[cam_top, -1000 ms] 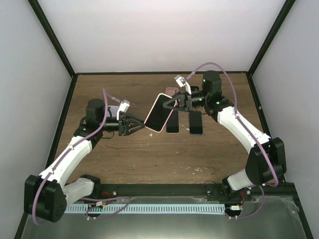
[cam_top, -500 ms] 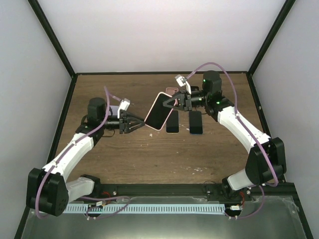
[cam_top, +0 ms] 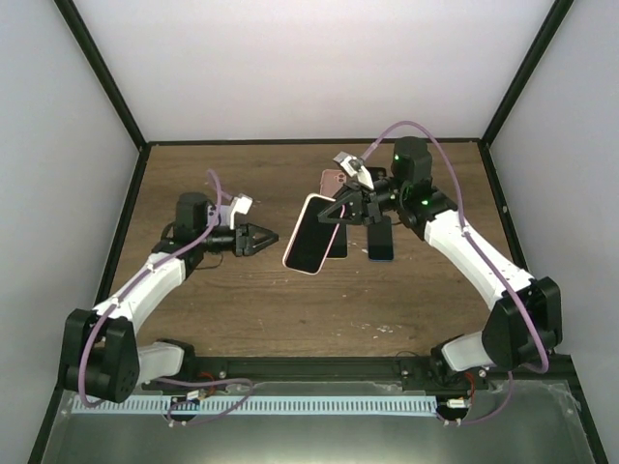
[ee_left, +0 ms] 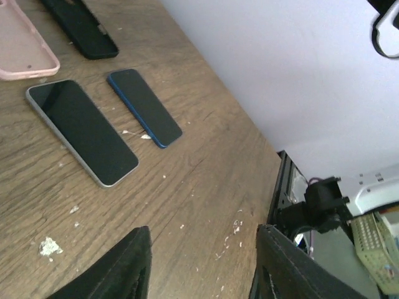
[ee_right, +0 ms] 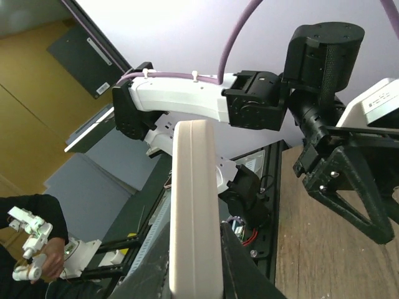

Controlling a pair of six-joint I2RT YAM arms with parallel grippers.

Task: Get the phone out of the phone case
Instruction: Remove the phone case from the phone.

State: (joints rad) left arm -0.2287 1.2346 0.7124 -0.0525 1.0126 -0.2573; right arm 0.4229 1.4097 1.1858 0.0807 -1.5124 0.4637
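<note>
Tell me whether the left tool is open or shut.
Open: the left tool gapes, wooden table showing between its jaws, nothing held.

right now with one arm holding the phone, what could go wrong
The right end effector pinches the pink-edged phone by one end in mid-air; it could slip and drop.
It hangs over the dark phone on the table, so a fall may hit that.
The left end effector is open and apart, giving no support.

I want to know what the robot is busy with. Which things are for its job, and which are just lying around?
For the job: cased phone, gripped by the right end effector; left end effector, open beside it, not touching.
Just lying about: grey phone, blue phone, pink case, black case.
</note>
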